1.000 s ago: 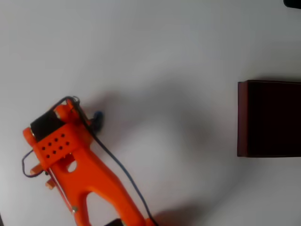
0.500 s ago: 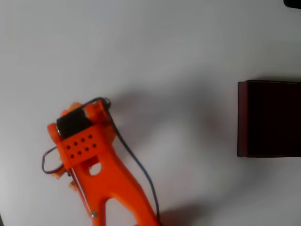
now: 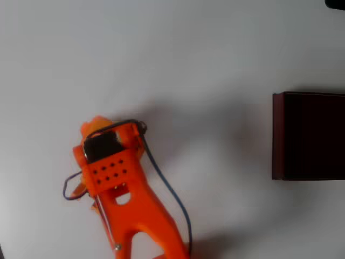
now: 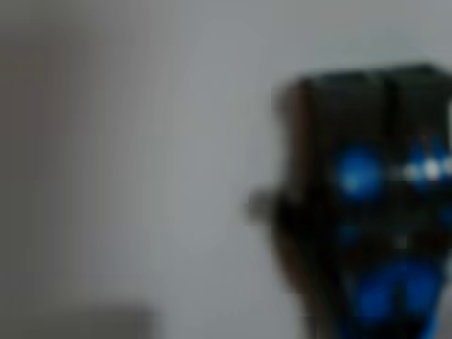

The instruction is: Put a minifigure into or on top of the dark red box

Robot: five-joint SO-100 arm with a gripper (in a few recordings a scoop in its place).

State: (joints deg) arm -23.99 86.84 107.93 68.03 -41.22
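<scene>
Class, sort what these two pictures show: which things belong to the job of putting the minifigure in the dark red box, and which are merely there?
Belongs to the job:
- minifigure, a blue blur at the jaws in the wrist view
- dark red box, at the overhead view's right edge
- orange arm

Merely there:
- white table
- dark object, top right corner

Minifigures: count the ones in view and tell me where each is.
1, as far as the pictures show. The minifigure appears as blurred blue patches against dark parts at the right of the wrist view, seemingly at the claw. Its grip is too blurred to confirm, and others could be hidden under the arm.
</scene>
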